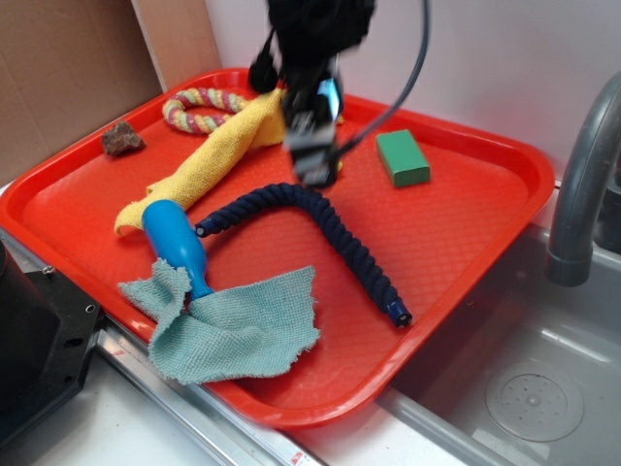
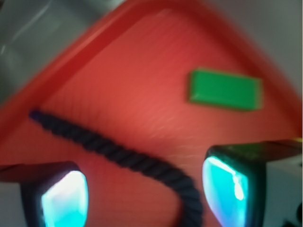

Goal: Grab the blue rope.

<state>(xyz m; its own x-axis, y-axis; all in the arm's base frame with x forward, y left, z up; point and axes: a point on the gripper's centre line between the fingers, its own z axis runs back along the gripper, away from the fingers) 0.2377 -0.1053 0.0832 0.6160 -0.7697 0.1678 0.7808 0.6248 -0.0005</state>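
The gripper (image 1: 313,160) hangs over the red tray (image 1: 466,243), blurred in the outside view; the wrist view settles it, fingers (image 2: 64,198) spread wide with a clear gap between them and nothing held. The rope (image 1: 335,228) lies flat on the tray in an arch; its crown sits just below the gripper, one leg running off toward the blue handle (image 1: 175,243), the other sweeping down toward the sink side to a small bright cap (image 1: 398,316).

Everything hinges on that crown; from the wrist the rope (image 2: 123,153) runs slantwise between the two pads, its far end off to the upper left, its near stretch curling down close to the right pad (image 2: 227,189). The cord looks to cross the gap at an angle, not square across it; a small wrist turn might seat it better, I'd judge.

Relative to the rope: green block (image 1: 403,158) beyond the crown, well apart; yellow cloth (image 1: 218,155) just beyond the handle-side leg; teal cloth (image 1: 243,325) inside the arch's open side. Straight descent looks clear; no contact yet.
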